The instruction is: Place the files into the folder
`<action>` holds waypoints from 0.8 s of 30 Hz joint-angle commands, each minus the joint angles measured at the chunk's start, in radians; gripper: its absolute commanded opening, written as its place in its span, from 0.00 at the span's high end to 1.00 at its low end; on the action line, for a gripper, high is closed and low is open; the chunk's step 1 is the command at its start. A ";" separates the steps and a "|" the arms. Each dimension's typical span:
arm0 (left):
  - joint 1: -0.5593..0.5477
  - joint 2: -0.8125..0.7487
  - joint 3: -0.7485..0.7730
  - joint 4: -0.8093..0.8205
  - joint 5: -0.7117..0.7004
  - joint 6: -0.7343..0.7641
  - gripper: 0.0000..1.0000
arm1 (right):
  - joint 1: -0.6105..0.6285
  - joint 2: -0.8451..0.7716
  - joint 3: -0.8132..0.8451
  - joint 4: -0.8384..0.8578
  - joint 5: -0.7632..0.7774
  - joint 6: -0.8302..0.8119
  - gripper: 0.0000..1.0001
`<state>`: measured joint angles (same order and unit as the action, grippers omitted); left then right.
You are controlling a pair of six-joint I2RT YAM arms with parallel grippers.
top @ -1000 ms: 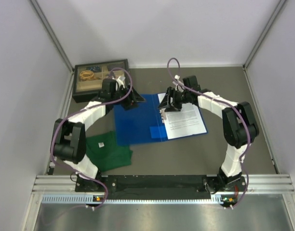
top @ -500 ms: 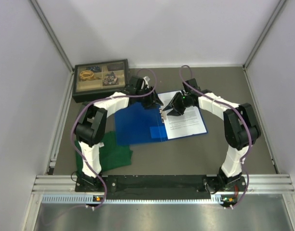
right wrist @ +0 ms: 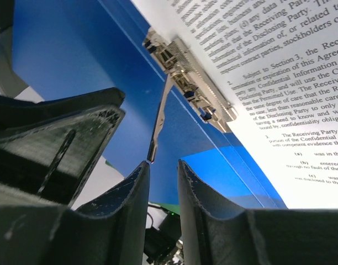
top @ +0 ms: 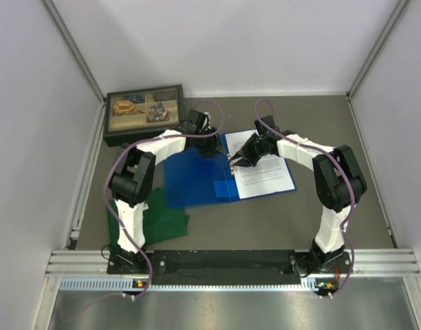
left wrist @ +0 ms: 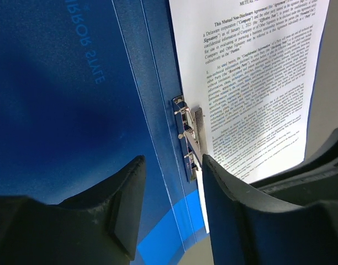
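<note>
Both arms have swung in over the spine of the open folder [top: 193, 180], flat on the surface [top: 334, 206]; the files [top: 267, 172] lie on its right half, so we judge the clamp [left wrist: 190, 141] is next; our left claw [left wrist: 172, 165] hangs half open, empty; our right claw [right wrist: 162, 164] has narrowed around the raised lever [right wrist: 159, 116], a slim gap left, not yet pinching

I see the blue folder [top: 193, 180] lying open and flat at the centre of the top view. The white printed sheets [top: 264, 173] rest on its right half, their left edge at the metal clip [right wrist: 188, 83] on the spine, whose thin lever [right wrist: 159, 121] stands raised.
</note>
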<state>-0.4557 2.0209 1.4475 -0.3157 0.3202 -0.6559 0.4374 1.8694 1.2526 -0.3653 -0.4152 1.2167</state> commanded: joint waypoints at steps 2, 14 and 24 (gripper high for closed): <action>0.003 -0.001 0.039 -0.025 -0.026 0.044 0.49 | 0.029 0.034 0.030 0.051 0.018 0.046 0.73; 0.002 -0.019 0.017 -0.025 -0.018 0.055 0.52 | 0.029 0.025 0.013 0.068 0.018 0.067 0.88; -0.021 0.038 0.033 -0.045 -0.001 0.065 0.58 | 0.029 0.024 -0.010 0.036 0.032 0.034 1.00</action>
<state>-0.4652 2.0232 1.4521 -0.3462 0.3130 -0.6170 0.4534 1.9049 1.2507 -0.3206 -0.4084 1.2778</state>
